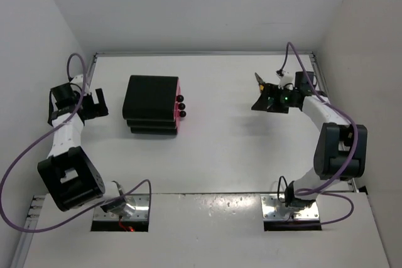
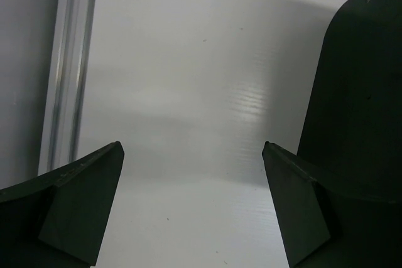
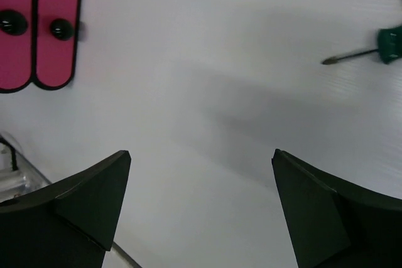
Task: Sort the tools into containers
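Note:
The black cabinet (image 1: 149,105) stands left of the table's middle. Its three pink drawers (image 1: 178,106) with black knobs face right and are all shut. Two drawer fronts (image 3: 38,29) show at the top left of the right wrist view. My right gripper (image 1: 260,97) is open and empty (image 3: 201,153), facing the drawers from the right. A green-handled screwdriver (image 3: 361,53) lies on the table beyond it. A slender tool (image 1: 258,80) lies just behind that gripper. My left gripper (image 1: 100,105) is open and empty (image 2: 193,145), left of the cabinet (image 2: 364,92).
A thin metal shaft (image 3: 124,257) shows beyond the right gripper's right finger. A metal rail (image 2: 69,67) runs along the table's left edge by the wall. White walls close in the table at the back and on both sides.

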